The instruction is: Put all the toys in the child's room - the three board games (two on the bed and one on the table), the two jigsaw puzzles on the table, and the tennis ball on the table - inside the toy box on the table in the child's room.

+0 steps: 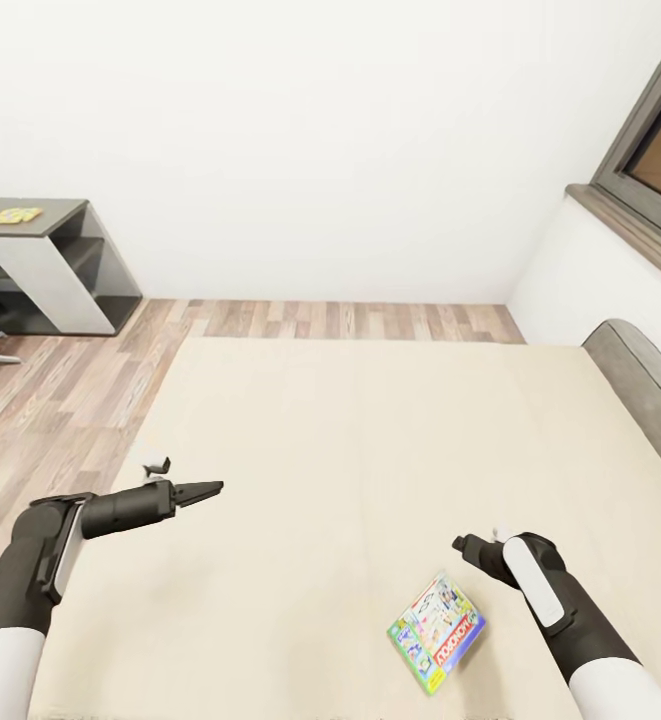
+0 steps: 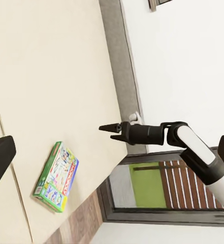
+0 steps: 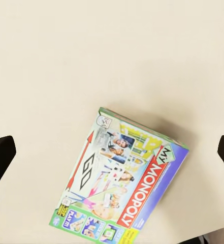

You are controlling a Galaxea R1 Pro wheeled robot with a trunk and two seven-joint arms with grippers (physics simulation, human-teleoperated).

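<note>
Left gripper [image 1: 213, 489] fingers spread, right gripper [image 1: 460, 545] fingers spread, both arms extended

This is a bedroom in a home. A big bed [image 1: 350, 480] with a cream top fills most of it, and a grey headboard [image 1: 642, 385] stands at one end. The walls are plain white and the floor [image 1: 80, 385] is brown wood planks. A low grey table [image 1: 45, 265] sits by the wall. A window [image 1: 650, 150] has a dark frame. 1 colourful board game [image 1: 437, 633] lies on the bed, like in a child's room.
</note>
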